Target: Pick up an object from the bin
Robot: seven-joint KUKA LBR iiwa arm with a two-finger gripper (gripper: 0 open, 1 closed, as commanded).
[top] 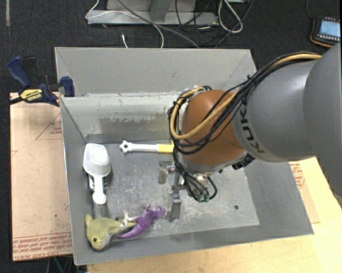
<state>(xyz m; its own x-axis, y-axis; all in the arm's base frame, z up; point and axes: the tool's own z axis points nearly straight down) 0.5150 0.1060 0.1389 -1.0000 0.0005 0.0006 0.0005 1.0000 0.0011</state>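
- Grey metal bin (240, 206) with sloped walls; flat floor scuffed and dusted with pale specks, most of all in the middle.
- Around the bin, dark floor (33, 31) of the room, with loose cables (223, 14) lying behind the far wall.
- Grey arm (293, 112) reaching in from the right, with orange cover (207, 129) at the wrist and black and yellow wiring (179, 124) looped around it.
- Claw (173, 208) low over bare bin floor, a little left of centre and toward the near wall; impossible to tell if released or clenched, and nothing seen gripped in it.
- Purple toy (141, 222) nearest to the claw: just beside it on the left, lying flat along the near wall, not touched as far as can be seen.
- Yellow-green plush toy (97, 231) in the near left corner, touching the purple toy's far end.
- White scoop (97, 163) lying along the left wall, handle end toward the plush toy.
- White tool with yellow handle (139, 147) flat near the back wall, handle end hidden under the orange cover.
- Open room: right half of the floor bare; left edge and near left corner crowded.
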